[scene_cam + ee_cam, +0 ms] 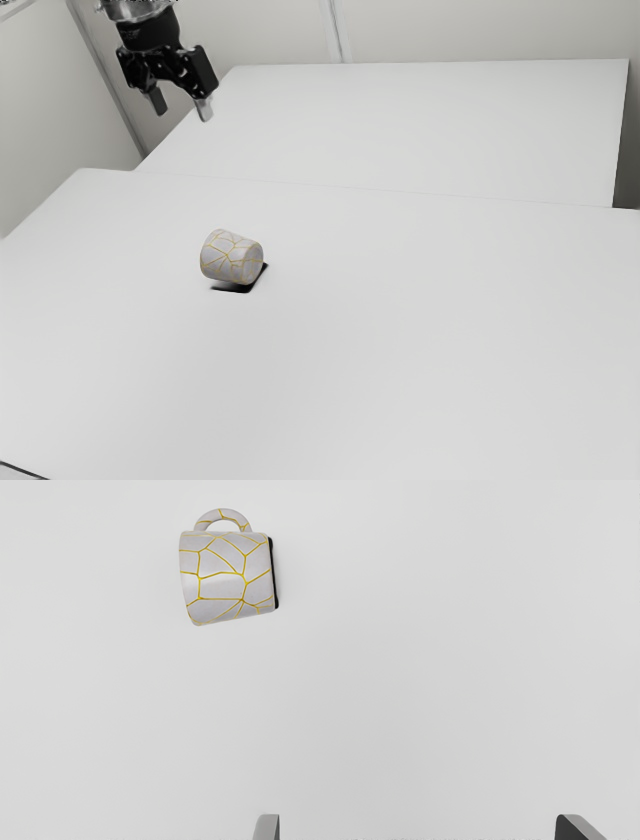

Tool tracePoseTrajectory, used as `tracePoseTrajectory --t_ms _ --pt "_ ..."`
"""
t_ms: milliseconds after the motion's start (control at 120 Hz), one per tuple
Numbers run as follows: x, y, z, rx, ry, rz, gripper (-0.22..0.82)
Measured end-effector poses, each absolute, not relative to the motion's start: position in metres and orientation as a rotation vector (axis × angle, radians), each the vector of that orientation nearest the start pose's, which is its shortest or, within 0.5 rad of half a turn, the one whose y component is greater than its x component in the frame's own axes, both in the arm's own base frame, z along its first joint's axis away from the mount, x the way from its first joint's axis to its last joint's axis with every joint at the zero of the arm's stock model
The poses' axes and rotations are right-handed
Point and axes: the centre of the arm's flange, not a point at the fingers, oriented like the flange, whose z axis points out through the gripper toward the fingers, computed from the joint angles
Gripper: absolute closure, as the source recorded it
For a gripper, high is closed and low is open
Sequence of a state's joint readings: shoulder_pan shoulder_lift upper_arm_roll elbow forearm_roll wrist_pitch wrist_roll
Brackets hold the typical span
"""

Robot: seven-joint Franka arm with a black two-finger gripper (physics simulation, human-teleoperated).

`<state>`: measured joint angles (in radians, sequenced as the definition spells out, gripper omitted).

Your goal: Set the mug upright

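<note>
Currently: one mug (227, 577), on its side, inside the edges of the counter (400, 330); pincer (181, 109), spread apart. Advised: centred grip, quarter-turn, base lowered flat.

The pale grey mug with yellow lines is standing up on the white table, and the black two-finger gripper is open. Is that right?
Not quite: the mug is lying on its side, as the wrist view shows. It is on the table, and the gripper is open.

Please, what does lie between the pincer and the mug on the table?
No object: in the wrist view, the stretch of white table between the open pincer and the mug is bare.
</note>
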<state>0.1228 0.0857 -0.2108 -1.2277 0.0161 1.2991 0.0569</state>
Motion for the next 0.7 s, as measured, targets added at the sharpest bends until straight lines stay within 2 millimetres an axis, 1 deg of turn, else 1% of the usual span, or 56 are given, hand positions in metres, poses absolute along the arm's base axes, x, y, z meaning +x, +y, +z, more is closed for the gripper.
tracePoseTrajectory --t_ms 75,192,283,325,383,450,492,542,617,700 --pt "0.549 -0.024 0.689 -3.163 0.185 0.080 0.00" --pt "0.557 -0.006 0.659 -3.182 0.143 0.132 0.00" --pt "0.564 0.020 0.617 -3.218 0.064 0.210 0.00" --pt "0.566 0.038 0.592 -3.255 0.014 0.255 0.00" --pt "0.565 0.074 0.556 -3.317 -0.086 0.300 0.00" --pt "0.564 0.117 0.527 -3.388 -0.200 0.294 0.00" --pt "0.568 0.134 0.511 -3.432 -0.240 0.272 0.00" --pt "0.576 0.143 0.493 -3.487 -0.256 0.242 0.00" --pt "0.588 0.152 0.474 -3.558 -0.262 0.178 0.00" --pt "0.598 0.156 0.465 -3.605 -0.230 0.104 0.00"
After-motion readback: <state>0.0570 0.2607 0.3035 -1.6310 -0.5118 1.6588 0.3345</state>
